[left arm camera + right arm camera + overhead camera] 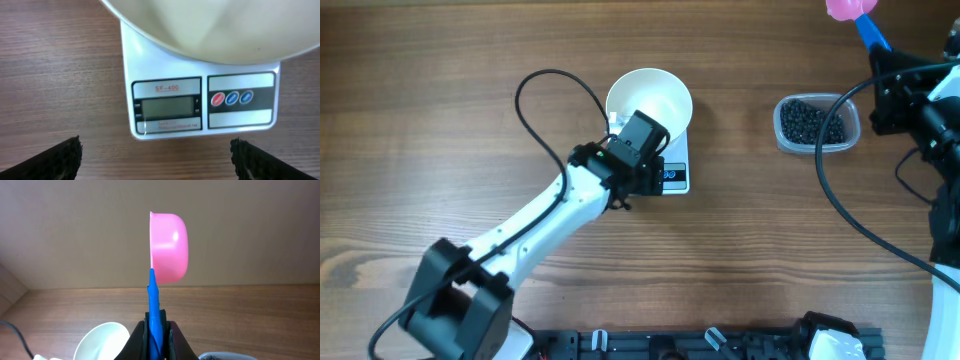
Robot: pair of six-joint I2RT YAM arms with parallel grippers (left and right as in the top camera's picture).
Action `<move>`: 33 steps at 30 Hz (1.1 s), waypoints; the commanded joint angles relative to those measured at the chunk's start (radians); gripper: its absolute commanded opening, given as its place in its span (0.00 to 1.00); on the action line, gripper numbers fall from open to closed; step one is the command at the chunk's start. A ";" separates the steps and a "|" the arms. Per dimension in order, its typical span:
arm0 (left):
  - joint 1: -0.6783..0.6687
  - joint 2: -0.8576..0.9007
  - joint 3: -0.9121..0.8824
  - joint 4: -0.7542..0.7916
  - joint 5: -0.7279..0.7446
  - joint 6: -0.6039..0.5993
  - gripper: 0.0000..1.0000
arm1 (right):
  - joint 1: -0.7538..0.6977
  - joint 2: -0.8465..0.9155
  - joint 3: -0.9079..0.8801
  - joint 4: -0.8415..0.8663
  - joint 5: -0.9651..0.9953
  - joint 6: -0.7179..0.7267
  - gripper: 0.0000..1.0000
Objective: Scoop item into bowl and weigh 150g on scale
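The white bowl (650, 100) sits on the white scale (677, 175) at the table's middle, and its inside looks bare. In the left wrist view the scale (200, 100) faces me with its grey display (167, 107); no digits are legible. My left gripper (156, 152) hovers open just before the display edge, holding nothing. The item, black beans (812, 122), fills a clear tub (853, 130) at the right. Beyond the tub, my right gripper (156, 330) is shut on the blue handle (153, 302) of the pink scoop (170, 247), which is raised and turned on its side.
A black cable (550, 90) loops over the wood left of the bowl. The right arm's dark body and cables (920, 110) stand at the right edge. A black rail with clamps (700, 345) runs along the front edge.
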 commanded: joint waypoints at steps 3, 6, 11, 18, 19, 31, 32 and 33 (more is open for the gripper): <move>0.003 0.066 0.000 0.091 0.059 -0.006 1.00 | -0.001 0.000 0.009 0.006 -0.002 0.014 0.04; 0.002 0.090 0.000 0.117 0.058 0.024 1.00 | -0.001 0.000 0.009 0.006 -0.002 0.015 0.04; 0.002 0.140 0.000 0.146 0.058 0.074 1.00 | -0.001 0.000 0.009 -0.001 -0.002 0.014 0.04; 0.002 0.169 0.000 0.158 0.043 0.152 1.00 | -0.001 0.000 0.009 -0.002 -0.002 0.014 0.04; 0.003 0.178 0.000 0.158 0.035 0.152 1.00 | -0.001 0.000 0.009 -0.002 -0.002 0.015 0.04; 0.003 0.186 0.000 0.161 -0.021 0.064 1.00 | -0.001 0.000 0.009 -0.002 -0.002 0.016 0.04; 0.002 0.186 0.000 0.161 -0.021 0.043 1.00 | -0.001 0.000 0.009 -0.002 -0.002 0.015 0.04; 0.002 0.186 0.000 0.159 -0.021 0.031 1.00 | -0.001 0.000 0.009 -0.002 -0.002 0.015 0.04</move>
